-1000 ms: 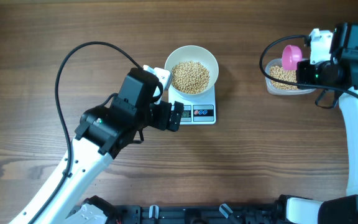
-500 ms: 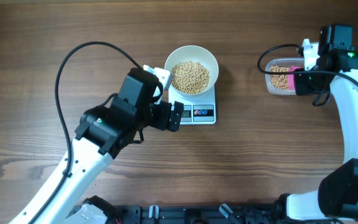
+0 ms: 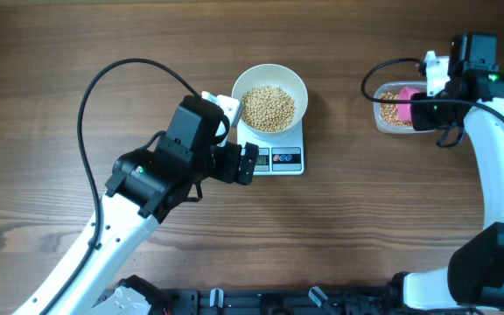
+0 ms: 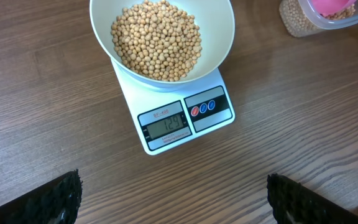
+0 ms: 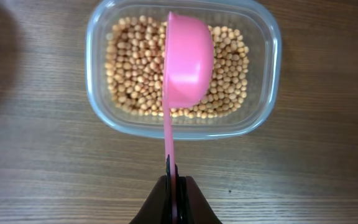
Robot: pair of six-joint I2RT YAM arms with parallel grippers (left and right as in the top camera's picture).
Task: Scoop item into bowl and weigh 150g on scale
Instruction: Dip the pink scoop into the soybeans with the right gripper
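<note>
Right wrist view: the right gripper [image 5: 174, 186], at the lower centre of the frame, is closed narrow on the end of the thin handle of a pink scoop [image 5: 188, 59]. The scoop's cup lies rolled on its side over the beans [image 5: 129, 68] in a clear tub [image 5: 98, 93] in the upper half of the frame. Whether the cup touches them cannot be told.

Overhead view: the tub sits at the upper right. The white bowl [image 3: 297, 83], part-filled with beans, stands on the scale [image 3: 287, 159] at the centre, well apart from the tub.

Left wrist view: the left gripper [image 4: 173, 199] is spread wide and holds nothing, its two fingers at the lower corners of the frame. It waits just below the scale's display [image 4: 165, 126], whose digits are too small to read surely.

Handling, as judged: the beans are small, hard, smooth and loose, so they will roll and spill rather than submit to a pinch. They are best taken in the scoop and carried level. The scoop looks light and stiff, and the handle end is the proper hold. Beans that drop may scatter over the worktop [image 3: 366, 219].
</note>
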